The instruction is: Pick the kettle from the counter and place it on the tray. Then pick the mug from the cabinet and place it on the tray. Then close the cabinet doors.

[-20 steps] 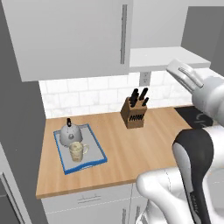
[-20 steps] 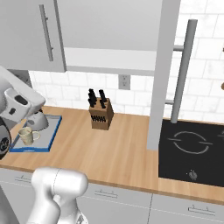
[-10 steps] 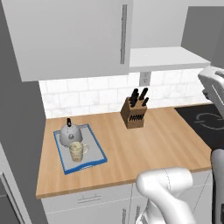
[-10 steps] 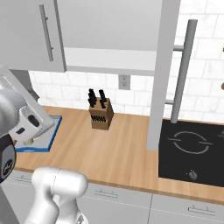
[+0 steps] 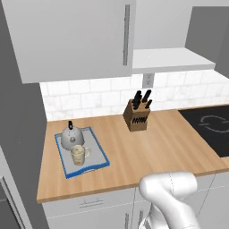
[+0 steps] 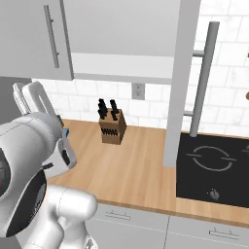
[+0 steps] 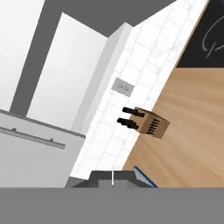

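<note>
End effector (image 7: 112,177) closed, nothing held; hand view shows its fingers pressed together at the bottom edge.

Cabinet (image 5: 71,38): left door (image 5: 67,36) closed flat, bar handle (image 5: 126,35) vertical. Right door (image 6: 181,73) stands open, edge-on in right base view.

Counter (image 5: 147,152): wooden, hob (image 5: 210,129) at its right end.

Tray (image 5: 96,163) at the counter's left end, blue rim. Kettle (image 5: 70,137) on the tray's back half; mug (image 5: 78,155) on the tray just in front of it, handle to the right.

Knife block (image 5: 136,116) near the tiled wall, well apart from the tray; socket (image 5: 148,80) on the tiles above it.

No readable text or brand marks anywhere.
</note>
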Motion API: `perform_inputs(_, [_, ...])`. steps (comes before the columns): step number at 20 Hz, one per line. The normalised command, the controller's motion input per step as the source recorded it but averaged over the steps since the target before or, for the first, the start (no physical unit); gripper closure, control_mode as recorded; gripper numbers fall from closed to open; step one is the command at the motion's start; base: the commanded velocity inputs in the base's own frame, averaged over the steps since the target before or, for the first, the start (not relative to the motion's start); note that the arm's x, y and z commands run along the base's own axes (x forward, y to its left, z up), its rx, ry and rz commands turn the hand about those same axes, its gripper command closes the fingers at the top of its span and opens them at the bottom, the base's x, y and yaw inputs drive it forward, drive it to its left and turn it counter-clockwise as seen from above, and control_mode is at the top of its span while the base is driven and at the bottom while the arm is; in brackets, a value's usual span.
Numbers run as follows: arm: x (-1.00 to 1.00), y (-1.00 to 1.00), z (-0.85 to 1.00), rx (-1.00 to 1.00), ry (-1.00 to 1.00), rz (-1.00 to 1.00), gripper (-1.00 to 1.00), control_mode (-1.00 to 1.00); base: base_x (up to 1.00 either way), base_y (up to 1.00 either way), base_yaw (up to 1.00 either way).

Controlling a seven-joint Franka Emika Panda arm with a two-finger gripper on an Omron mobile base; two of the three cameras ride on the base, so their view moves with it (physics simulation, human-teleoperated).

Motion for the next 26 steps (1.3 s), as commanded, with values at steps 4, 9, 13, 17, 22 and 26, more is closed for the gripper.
perform_inputs(4, [0.0,-0.59,-0.5,0.17,-0.12,-0.07,1.0,-1.0,0.0,0.0,0.0])
perform_inputs(9, [0.0,-0.67,-0.45,0.15,-0.19,-0.09,1.0,-1.0,0.0,0.0,0.0])
perform_inputs(13, [-0.01,-0.67,-0.07,0.08,-0.01,-0.04,1.0,-1.0,0.0,0.0,0.0])
perform_inputs(17, [0.0,-0.66,0.0,0.1,0.0,-0.01,1.0,-1.0,0.0,0.0,0.0])
perform_inputs(22, [0.04,-0.73,-0.19,0.07,-0.04,-0.02,1.0,-1.0,0.0,0.0,0.0])
perform_inputs(26, [0.05,-0.67,-0.08,0.09,-0.07,-0.03,1.0,-1.0,0.0,0.0,0.0])
